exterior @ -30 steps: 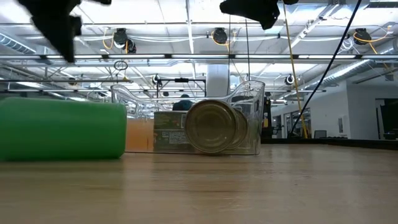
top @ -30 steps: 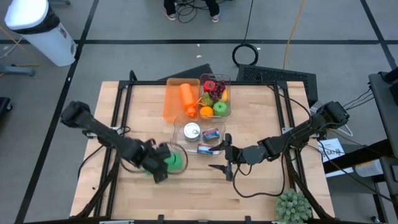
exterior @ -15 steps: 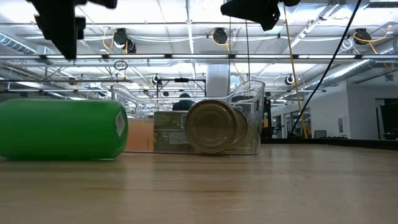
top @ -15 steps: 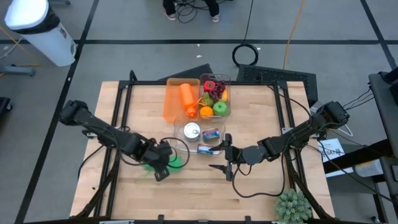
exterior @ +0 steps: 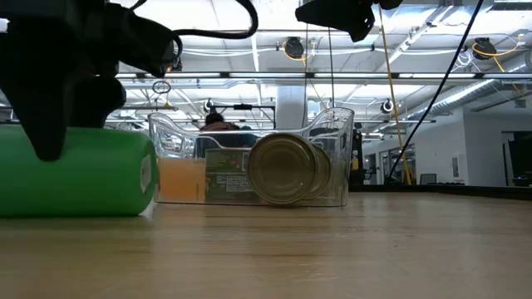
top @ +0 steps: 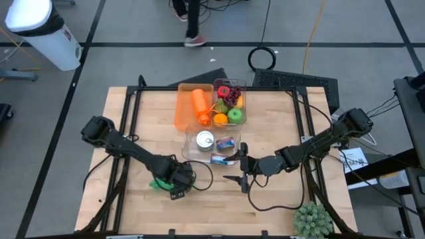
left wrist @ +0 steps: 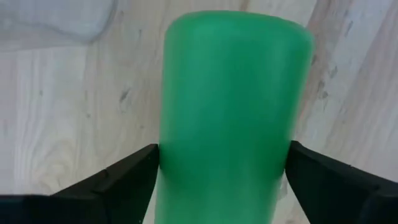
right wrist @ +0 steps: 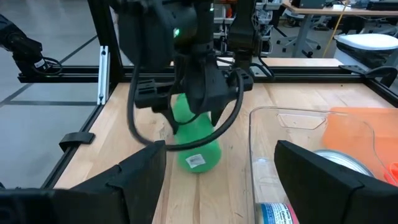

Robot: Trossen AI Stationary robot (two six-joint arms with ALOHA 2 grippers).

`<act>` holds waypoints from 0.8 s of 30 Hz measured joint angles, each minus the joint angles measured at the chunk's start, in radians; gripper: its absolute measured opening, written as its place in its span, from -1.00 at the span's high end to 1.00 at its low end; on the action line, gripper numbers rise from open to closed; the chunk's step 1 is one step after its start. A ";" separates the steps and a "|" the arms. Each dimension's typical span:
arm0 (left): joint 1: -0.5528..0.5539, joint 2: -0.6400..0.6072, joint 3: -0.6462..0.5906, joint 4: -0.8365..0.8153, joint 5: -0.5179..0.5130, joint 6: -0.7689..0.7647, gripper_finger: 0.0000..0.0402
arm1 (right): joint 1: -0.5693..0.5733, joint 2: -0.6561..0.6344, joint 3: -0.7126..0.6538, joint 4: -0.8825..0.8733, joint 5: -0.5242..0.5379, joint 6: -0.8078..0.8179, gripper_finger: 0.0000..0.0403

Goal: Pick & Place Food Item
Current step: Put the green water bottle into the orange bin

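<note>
While seen from above, left end effector sits low over the green bottle on the counter's left half, the bottle mostly hidden under it. Right end effector hovers just right of it, fingers spread, holding nothing. Clear bin holds a tin; behind it are an orange tray and a fruit bin.

Low view: bottle lies on its side on the counter, dark left end effector over it.

Left wrist view: fingers straddle the bottle, one on each side, spread wide; whether they touch it I cannot tell.

Right wrist view: left end effector down on the bottle, beside the clear bin.
</note>
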 joint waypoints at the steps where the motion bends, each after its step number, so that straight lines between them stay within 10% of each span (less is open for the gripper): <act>1: 0.000 0.010 0.002 0.004 0.006 0.000 -0.72 | 0.000 0.000 0.000 0.000 0.000 0.000 -0.40; 11: 0.013 0.043 -0.001 0.024 -0.047 -0.145 -0.78 | -0.002 0.000 -0.017 0.014 0.000 -0.003 -0.40; 24: 0.059 -0.035 0.013 0.013 -0.019 -0.293 -0.03 | -0.020 0.000 -0.026 0.019 0.000 0.005 -0.40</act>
